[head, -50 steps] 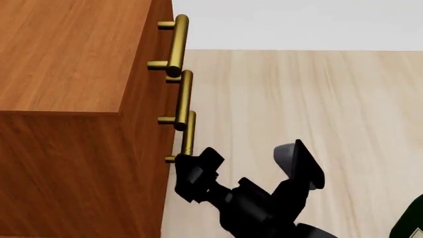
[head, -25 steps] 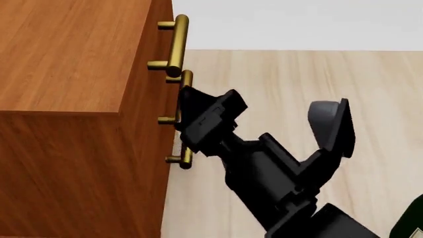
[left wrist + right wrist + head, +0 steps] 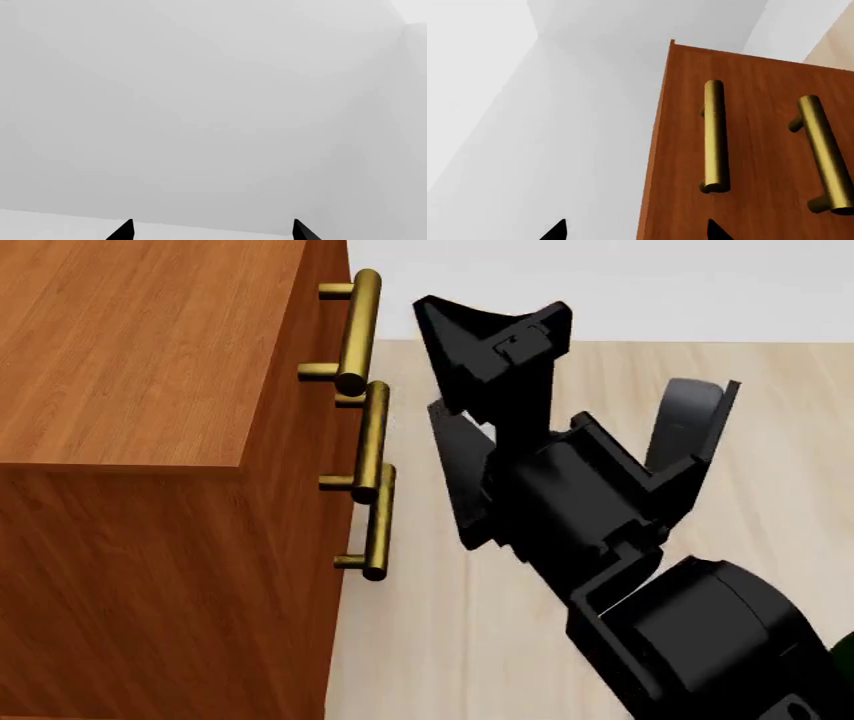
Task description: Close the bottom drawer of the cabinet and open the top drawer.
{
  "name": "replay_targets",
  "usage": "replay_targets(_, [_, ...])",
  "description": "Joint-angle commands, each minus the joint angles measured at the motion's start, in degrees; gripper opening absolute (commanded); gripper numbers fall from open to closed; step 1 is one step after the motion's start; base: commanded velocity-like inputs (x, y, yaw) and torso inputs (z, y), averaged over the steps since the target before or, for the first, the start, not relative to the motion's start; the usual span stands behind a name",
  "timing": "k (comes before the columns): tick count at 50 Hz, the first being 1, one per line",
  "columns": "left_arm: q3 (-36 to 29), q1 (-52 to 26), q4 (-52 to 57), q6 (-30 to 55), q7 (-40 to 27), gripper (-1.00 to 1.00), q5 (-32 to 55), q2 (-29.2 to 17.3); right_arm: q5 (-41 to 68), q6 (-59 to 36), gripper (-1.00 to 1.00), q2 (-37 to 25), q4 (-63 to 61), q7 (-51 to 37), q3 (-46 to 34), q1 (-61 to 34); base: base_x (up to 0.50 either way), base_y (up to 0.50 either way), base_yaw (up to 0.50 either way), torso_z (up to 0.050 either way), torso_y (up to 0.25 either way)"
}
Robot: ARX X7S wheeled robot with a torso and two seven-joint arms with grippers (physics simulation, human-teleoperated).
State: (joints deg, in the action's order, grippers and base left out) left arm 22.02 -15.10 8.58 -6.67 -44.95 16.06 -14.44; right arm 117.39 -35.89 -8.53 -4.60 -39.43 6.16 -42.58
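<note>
the right pincer (image 3: 487,315) hangs open and empty, just beside the top drawer (image 3: 314,320) handle of the cabinet (image 3: 147,390), not touching. the bottom drawer (image 3: 334,540) sits flush. the left pincer (image 3: 212,232) gapes open toward blank wall.

Pale wood-plank floor (image 3: 641,420) meets a plain light-grey wall (image 3: 601,285).

We found ourselves in a bare, simulated room: a pale wood-plank floor (image 3: 627,440) met plain white walls (image 3: 200,100), and a boxy reddish-brown wood-grain cabinet (image 3: 147,440) with brass bar handles (image 3: 358,330) suggested a home.
</note>
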Motion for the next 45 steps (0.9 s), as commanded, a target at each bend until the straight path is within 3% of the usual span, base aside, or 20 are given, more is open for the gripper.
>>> replay_targets(1, [-0.22, -0.02, 0.05, 0.15, -0.31, 1.0, -0.16, -0.18, 2.51, 2.06, 1.0, 1.57, 5.08, 1.0, -0.24, -2.13, 0.0, 0.0, 0.0, 0.0, 0.0])
replay_targets(45, [-0.48, 0.25, -0.28, -0.85, -0.63, 1.0, 0.48, -0.42, -6.77, 0.53, 1.0, 1.38, 30.95, 10.16, -12.19, -13.12, 0.0, 0.0, 0.0, 0.0, 0.0])
